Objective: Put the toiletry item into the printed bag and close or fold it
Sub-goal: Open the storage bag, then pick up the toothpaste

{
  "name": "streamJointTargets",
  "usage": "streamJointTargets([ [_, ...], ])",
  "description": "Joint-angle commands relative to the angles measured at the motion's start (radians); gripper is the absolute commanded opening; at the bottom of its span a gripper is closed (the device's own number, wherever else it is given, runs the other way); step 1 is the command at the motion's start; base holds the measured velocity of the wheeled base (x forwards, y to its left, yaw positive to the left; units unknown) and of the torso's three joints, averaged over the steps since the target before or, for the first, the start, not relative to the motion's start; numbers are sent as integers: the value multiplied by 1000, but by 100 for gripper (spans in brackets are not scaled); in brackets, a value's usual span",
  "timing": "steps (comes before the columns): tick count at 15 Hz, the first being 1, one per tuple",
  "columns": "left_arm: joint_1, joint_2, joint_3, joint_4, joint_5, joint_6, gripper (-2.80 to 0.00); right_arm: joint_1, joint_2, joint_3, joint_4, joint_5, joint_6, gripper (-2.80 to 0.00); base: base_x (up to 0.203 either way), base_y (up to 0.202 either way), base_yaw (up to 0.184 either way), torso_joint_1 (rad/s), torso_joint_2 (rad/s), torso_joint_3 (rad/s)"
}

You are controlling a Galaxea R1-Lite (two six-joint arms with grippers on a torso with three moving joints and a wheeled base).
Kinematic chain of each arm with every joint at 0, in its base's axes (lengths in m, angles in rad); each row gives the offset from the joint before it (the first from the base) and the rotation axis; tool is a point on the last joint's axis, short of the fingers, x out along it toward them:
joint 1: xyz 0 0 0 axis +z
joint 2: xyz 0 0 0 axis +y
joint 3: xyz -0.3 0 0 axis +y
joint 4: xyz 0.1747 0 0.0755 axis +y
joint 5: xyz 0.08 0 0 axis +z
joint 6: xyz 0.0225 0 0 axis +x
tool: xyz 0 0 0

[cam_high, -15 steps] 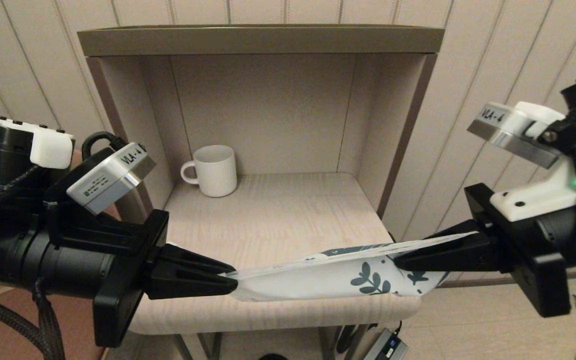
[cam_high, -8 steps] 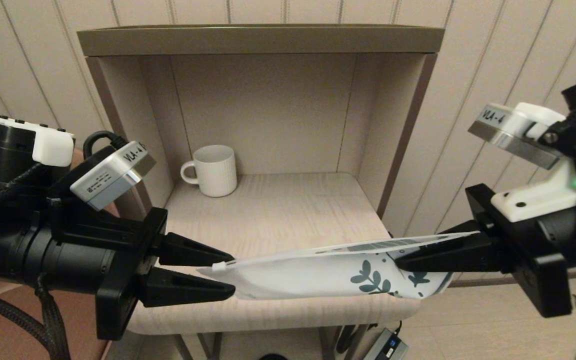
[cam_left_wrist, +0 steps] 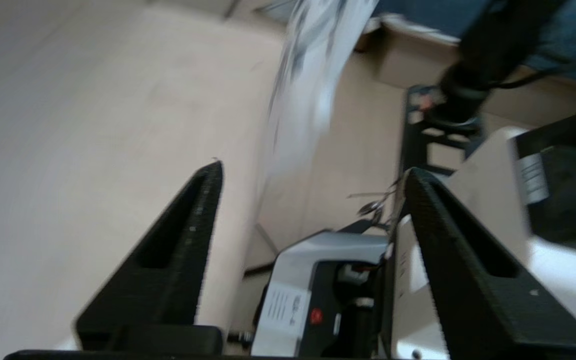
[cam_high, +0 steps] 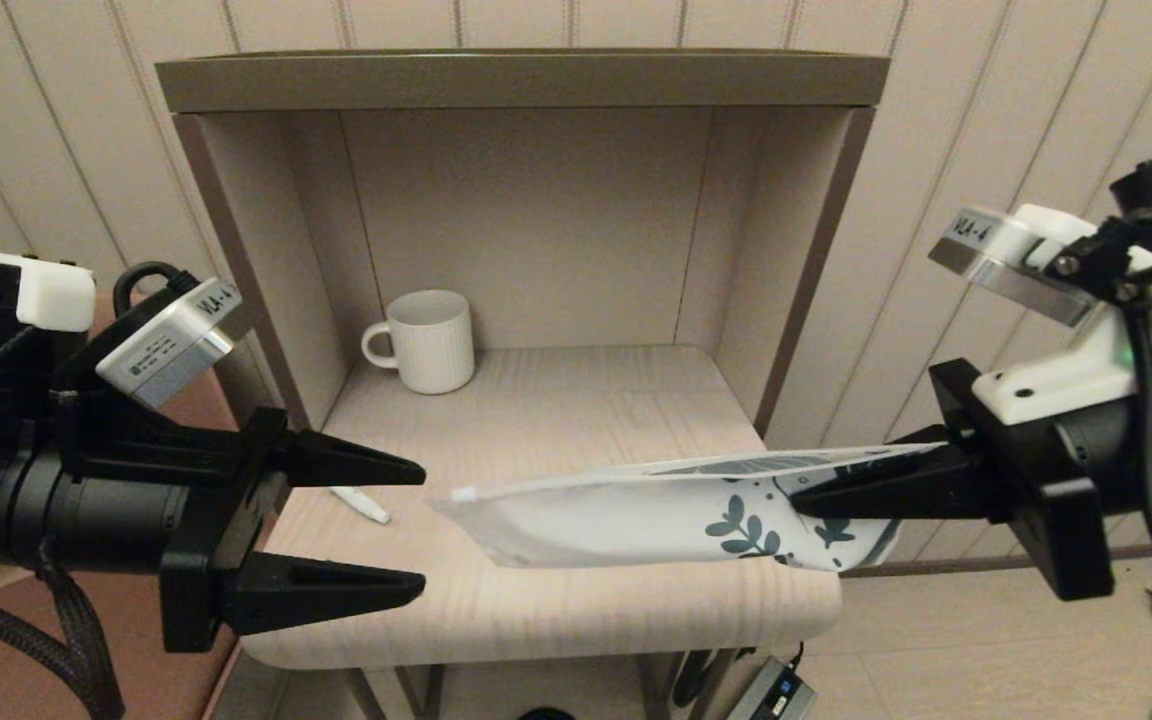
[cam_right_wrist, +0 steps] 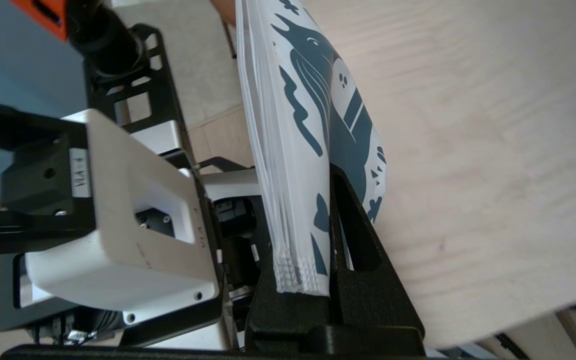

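My right gripper (cam_high: 801, 497) is clamped on the printed end of the printed bag (cam_high: 616, 510), holding it stretched out across the front of the shelf board (cam_high: 556, 420); in the right wrist view the bag's crimped edge (cam_right_wrist: 300, 280) sits pinched between my two black fingers, with the pouch running away from them. My left gripper (cam_high: 421, 520) stands at the board's left front corner with its jaws spread wide and nothing between them; the bag's plain white end, with its small slider tab (cam_high: 463, 493), lies just beside my left fingertips but apart from them. The toiletry item (cam_high: 361, 505), a tiny white tapered tube, lies bare on the board near my left gripper's upper finger (cam_high: 356, 465), outside the bag. The bag is thin glossy white plastic, flat and rectangular, with dark teal leaves (cam_high: 731, 520) at the gripped end; the board is pale wood grain with a rounded front edge; my fingers are matt black tapering wedges. A white ribbed mug (cam_high: 426, 340) stands at the back left of the alcove. Half a second ago my left jaws were narrower and bracketed the bag's white end; they have since opened and drawn back leftward, uncovering the tube.
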Motion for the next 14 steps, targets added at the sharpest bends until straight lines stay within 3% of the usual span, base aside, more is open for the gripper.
streamJointTargets([
  [1, 72, -23, 42, -3, -5, 4, 0, -30, 2, -1, 0, 24, -2, -280, 0, 0, 0, 0, 0, 0],
  [4, 194, -12, 137, -57, 3, 15, 0, -57, -5, -15, -17, 50, 0, -280, 0, 0, 0, 0, 0, 0],
  [5, 205, -8, 165, -89, 7, 14, -280, -60, -9, -16, -15, 50, 1, -280, 0, 0, 0, 0, 0, 0],
  [14, 208, -8, 236, -111, 155, -14, -280, -58, -22, -16, -7, 50, 6, -280, 0, 0, 0, 0, 0, 0],
])
